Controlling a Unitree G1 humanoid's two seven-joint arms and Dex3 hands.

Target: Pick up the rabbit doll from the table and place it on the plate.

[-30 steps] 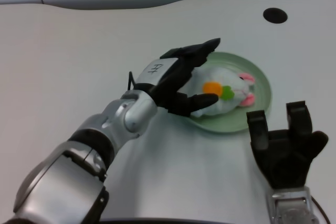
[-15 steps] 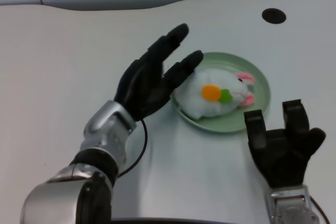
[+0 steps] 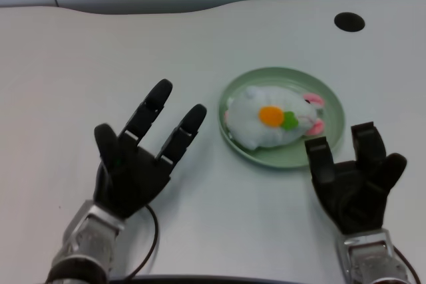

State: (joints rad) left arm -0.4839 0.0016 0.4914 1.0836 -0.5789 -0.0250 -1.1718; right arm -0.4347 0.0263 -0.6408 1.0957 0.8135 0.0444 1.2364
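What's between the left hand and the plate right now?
Only bare white table between the left hand and the plate, head view.

A white plush rabbit doll [image 3: 269, 123] with pink ears and an orange-and-green carrot patch lies on the round pale green plate [image 3: 333, 101] on the white worktop [image 3: 73, 71]. The black left hand [image 3: 136, 161] hovers left of the plate, palm up, fingers spread, holding nothing.

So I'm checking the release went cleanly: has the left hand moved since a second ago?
Yes. The left hand was over the doll on the plate; it has pulled back toward the robot and leftward, now open and clear of the plate.
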